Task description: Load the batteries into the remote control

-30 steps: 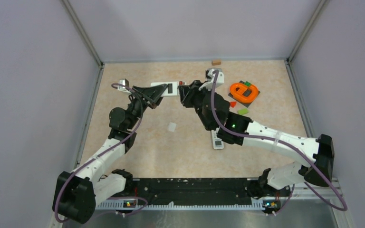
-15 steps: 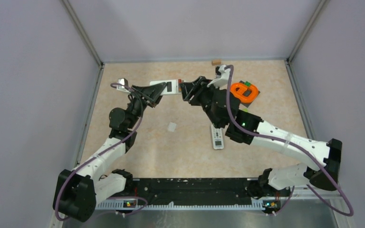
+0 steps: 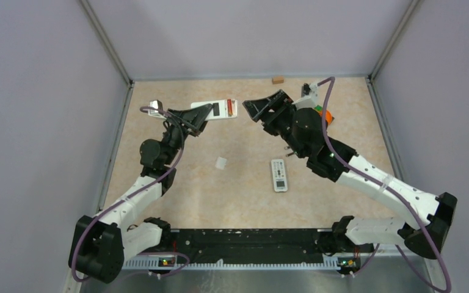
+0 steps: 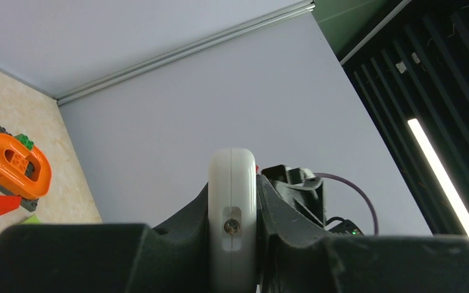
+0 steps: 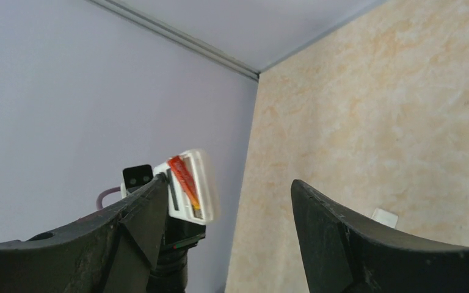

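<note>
Reddish battery sits in the open compartment of the white remote. Remote is clamped edge-on between the left gripper's closed jaws, with its battery end poking out past the fingertips. Right gripper faces that end, near but apart, jaws spread wide with nothing between them. A second remote lies flat on the table, well in front of the right jaws. A small white piece lies in front of the left jaws.

Pale lilac walls with metal corner rails enclose a beige marbled tabletop.
</note>
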